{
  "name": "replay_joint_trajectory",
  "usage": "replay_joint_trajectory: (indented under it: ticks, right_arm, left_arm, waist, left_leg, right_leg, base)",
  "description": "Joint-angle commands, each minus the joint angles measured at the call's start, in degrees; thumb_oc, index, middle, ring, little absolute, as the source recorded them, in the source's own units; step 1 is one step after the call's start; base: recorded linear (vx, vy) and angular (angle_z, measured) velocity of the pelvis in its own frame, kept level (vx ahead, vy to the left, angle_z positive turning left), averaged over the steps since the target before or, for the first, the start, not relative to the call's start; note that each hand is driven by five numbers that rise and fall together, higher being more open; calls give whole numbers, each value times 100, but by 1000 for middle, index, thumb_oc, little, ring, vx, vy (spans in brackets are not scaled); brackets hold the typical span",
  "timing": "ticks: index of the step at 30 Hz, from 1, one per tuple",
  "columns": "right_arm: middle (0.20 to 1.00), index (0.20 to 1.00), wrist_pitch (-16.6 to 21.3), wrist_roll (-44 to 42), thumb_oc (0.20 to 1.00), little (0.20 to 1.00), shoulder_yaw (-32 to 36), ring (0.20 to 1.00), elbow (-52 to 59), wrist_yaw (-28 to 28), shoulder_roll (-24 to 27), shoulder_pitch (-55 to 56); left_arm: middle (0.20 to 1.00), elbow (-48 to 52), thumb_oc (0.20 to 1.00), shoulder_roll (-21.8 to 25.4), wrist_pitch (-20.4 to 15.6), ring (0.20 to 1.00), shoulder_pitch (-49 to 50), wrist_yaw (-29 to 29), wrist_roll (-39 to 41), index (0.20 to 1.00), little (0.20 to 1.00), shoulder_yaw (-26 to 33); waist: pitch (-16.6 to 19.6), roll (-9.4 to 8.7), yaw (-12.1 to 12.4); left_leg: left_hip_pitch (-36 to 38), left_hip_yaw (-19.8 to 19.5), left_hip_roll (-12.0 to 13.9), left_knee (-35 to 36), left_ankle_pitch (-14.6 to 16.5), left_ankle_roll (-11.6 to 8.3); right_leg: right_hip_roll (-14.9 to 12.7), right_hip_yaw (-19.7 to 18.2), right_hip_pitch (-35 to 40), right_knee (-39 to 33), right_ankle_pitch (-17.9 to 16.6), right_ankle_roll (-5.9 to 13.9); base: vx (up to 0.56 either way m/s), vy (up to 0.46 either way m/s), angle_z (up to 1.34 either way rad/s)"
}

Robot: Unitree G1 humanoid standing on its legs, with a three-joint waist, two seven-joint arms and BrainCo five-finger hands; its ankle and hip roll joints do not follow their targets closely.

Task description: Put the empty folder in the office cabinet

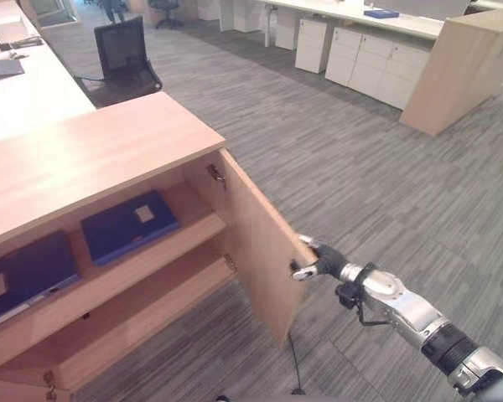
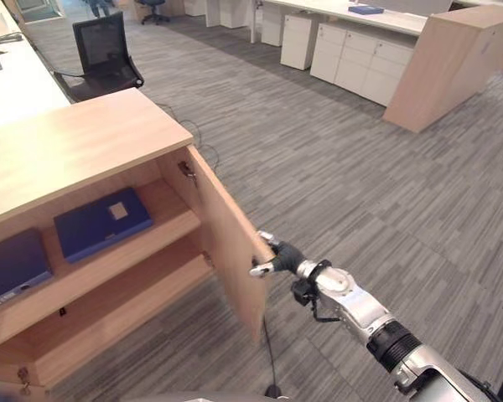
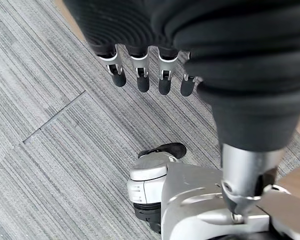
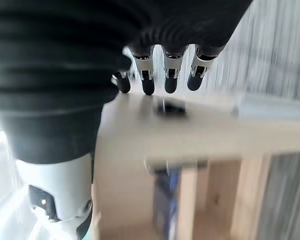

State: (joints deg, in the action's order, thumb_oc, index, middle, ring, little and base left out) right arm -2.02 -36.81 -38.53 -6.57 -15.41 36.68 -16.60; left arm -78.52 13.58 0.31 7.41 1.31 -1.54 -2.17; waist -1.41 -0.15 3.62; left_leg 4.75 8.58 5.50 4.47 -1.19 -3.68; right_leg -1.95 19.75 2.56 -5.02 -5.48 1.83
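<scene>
The wooden office cabinet [image 1: 84,155] stands at the left with its door [image 1: 256,243] swung open toward me. A dark blue folder [image 1: 127,224] lies flat on the upper shelf, and a second blue folder [image 1: 25,275] lies further left on the same shelf. The lower shelf [image 1: 142,314] is bare. My right hand [image 1: 323,261] is at the door's free outer edge, fingers straight with their tips [image 4: 165,82] against the door [image 4: 190,130], holding nothing. My left hand [image 3: 140,75] hangs over the carpet with relaxed fingers.
A black office chair [image 1: 121,59] stands behind the cabinet beside a white desk [image 1: 25,92]. White drawer units [image 1: 377,63] and a wooden side panel [image 1: 465,67] line the far right. Grey carpet [image 1: 377,184] stretches to the right of the door.
</scene>
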Motion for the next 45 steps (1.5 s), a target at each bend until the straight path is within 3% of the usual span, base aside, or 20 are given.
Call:
replay_joint_trajectory:
  ticks: [1, 5, 13, 24, 28, 30, 31, 32, 33, 36, 41, 45]
  right_arm:
    - [1000, 1000, 685, -988, 1000, 1000, -105, 1000, 685, -533, -1362, -961]
    - [1000, 1000, 644, -1392, 1000, 1000, -177, 1000, 713, -560, -1667, -996]
    - [1000, 1000, 563, -1254, 1000, 1000, -365, 1000, 758, -688, -1557, -906]
    - [1000, 1000, 602, -580, 1000, 1000, -391, 1000, 460, -585, -1381, -897]
    - [1000, 1000, 681, -178, 1000, 1000, -232, 1000, 297, -513, -1178, -749]
    - [1000, 1000, 736, 61, 1000, 1000, -165, 1000, 134, -454, -1041, -679]
    - [1000, 1000, 745, 261, 1000, 1000, -130, 1000, -13, -398, -950, -624]
    - [1000, 1000, 736, 583, 1000, 1000, -80, 1000, -260, -278, -860, -517]
    - [1000, 1000, 729, 772, 1000, 1000, -55, 1000, -391, -269, -796, -414]
    - [1000, 1000, 674, 1255, 1000, 1000, 58, 1000, -718, -208, -722, -123]
    - [1000, 1000, 498, 1648, 1000, 1000, 209, 1000, -1336, -120, -863, 293]
    - [1000, 1000, 397, 2191, 1000, 1000, 399, 1000, -2244, 71, -1211, 610]
  left_arm:
    - [1000, -260, 1000, 176, -35, 1000, -46, 38, -188, 1000, 1000, -160]
    - [1000, -244, 1000, 207, -34, 1000, 0, 2, -174, 1000, 1000, -176]
    - [1000, -187, 1000, 280, -68, 1000, 29, 51, -218, 1000, 1000, -189]
    - [1000, -80, 1000, 454, -122, 1000, -81, 150, -216, 1000, 1000, -284]
    - [1000, -11, 1000, 483, -136, 1000, -97, 137, 39, 1000, 1000, -131]
    - [1000, 70, 1000, 469, -152, 1000, -164, 91, 230, 1000, 1000, -60]
    - [1000, 113, 1000, 430, -160, 1000, -188, 65, 304, 1000, 1000, -35]
    - [1000, 198, 1000, 375, -161, 1000, -209, 55, 376, 1000, 1000, -25]
    - [1000, 238, 1000, 379, -177, 1000, -264, 21, 376, 1000, 1000, -28]
    - [1000, 341, 1000, 325, -182, 1000, -303, 44, 401, 1000, 1000, -81]
    - [1000, 461, 1000, 141, -231, 1000, -181, 236, 465, 1000, 1000, -215]
    - [1000, 618, 1000, 65, -284, 1000, -164, 370, 557, 1000, 1000, -398]
  waist:
    - [120, -478, 356]
    - [130, -491, 441]
    - [101, -490, 576]
    - [4, -414, 840]
    - [-196, -405, 951]
    - [-375, -427, 966]
    - [-414, -441, 938]
    - [-418, -439, 861]
    - [-400, -423, 801]
    - [-292, -337, 651]
    - [-122, -204, 643]
    - [-14, -152, 740]
  left_leg:
    - [-168, -52, -97, 53, 89, -32]
    - [-191, -88, -82, 53, 64, -46]
    - [-267, -304, -50, 53, -22, -95]
    - [-575, -778, 103, 21, -326, -297]
    - [-859, -860, 217, -284, -402, -412]
    - [-1224, -524, 374, -717, -393, -469]
    - [-1337, -83, 502, -835, -458, -417]
    - [-1366, 717, 764, -917, -522, -377]
    - [-1328, 1136, 894, -896, -567, -392]
    - [-1061, 1959, 1092, -585, -697, -444]
    - [-927, 1946, 871, -246, -739, -389]
    - [-884, 1617, 411, 2, -509, -150]
  right_leg:
    - [-410, -47, 76, 2, 562, 496]
    - [-412, -8, 73, 2, 565, 485]
    - [-386, 153, 121, 2, 611, 442]
    - [-263, 607, 144, 2, 747, 345]
    - [-206, 770, 214, 2, 824, 281]
    - [-231, 974, 245, 2, 903, 283]
    - [-269, 1145, 224, 2, 886, 289]
    - [-309, 1422, 220, 2, 894, 306]
    - [-330, 1589, 221, 2, 886, 313]
    - [-377, 1979, 287, 2, 889, 298]
    - [-552, 2346, 464, 2, 810, 361]
    - [-962, 2656, 582, 126, 627, 462]
  base:
    - [0, -19, 7]
    - [-8, -30, 13]
    - [-12, -51, 18]
    - [-30, -98, 29]
    - [-70, -85, 22]
    - [-89, -66, 43]
    - [-112, -29, 53]
    - [-129, 31, 91]
    - [-92, 52, 145]
    - [2, 98, 163]
    - [73, 166, 68]
    - [86, 268, 58]
